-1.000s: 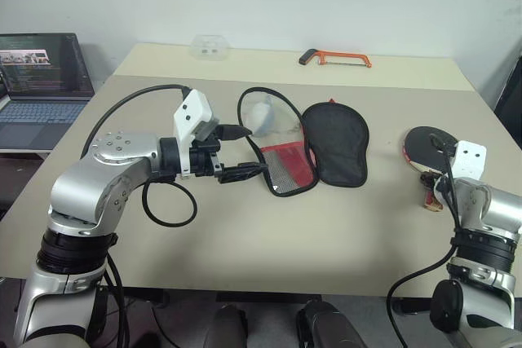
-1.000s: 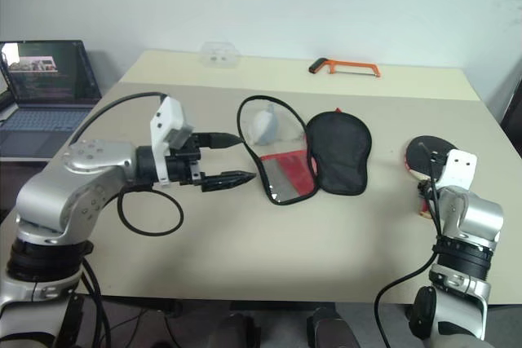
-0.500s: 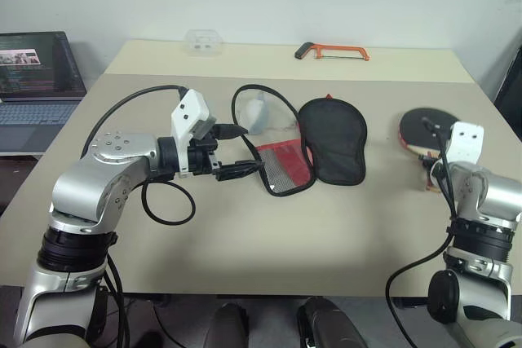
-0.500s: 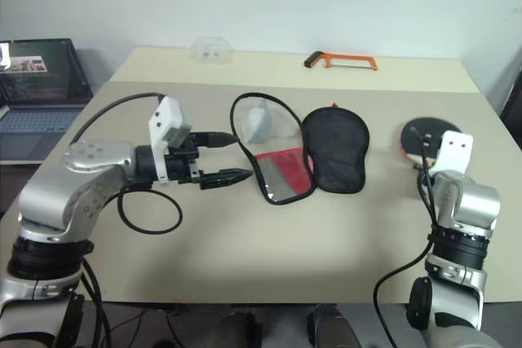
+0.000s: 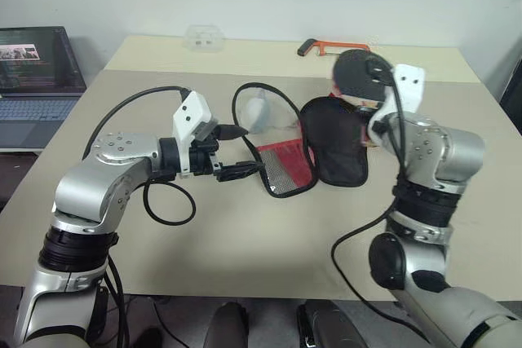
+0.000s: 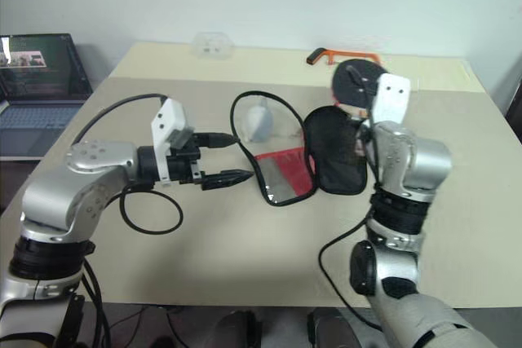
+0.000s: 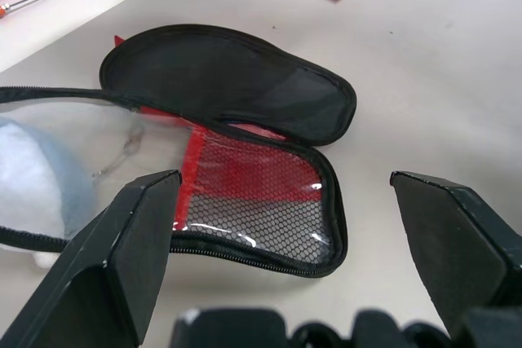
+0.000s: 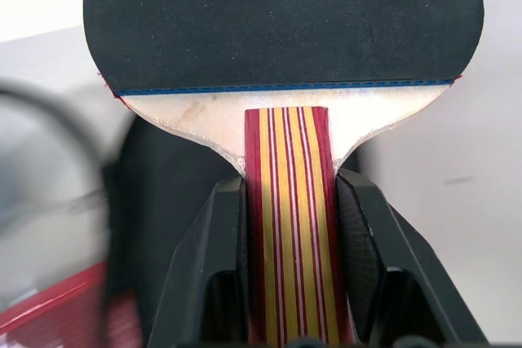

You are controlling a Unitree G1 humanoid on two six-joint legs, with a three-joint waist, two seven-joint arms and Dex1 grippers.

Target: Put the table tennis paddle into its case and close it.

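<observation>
The left gripper point(image 5: 241, 151) is held wide apart and empty at the case's point(image 5: 314, 152) nine o'clock, seemingly ready to steady the flap. The case is laid unzipped mid-table so the paddle point(image 8: 281, 30) can be slid in. The paddle is clamped by its handle in the right gripper point(image 8: 287, 226), above the case's two o'clock edge.

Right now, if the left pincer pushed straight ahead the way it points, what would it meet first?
Probably the open case: the left pincer, open, points at its red mesh-lined half, lying flat just ahead. Depth is uncertain.
</observation>
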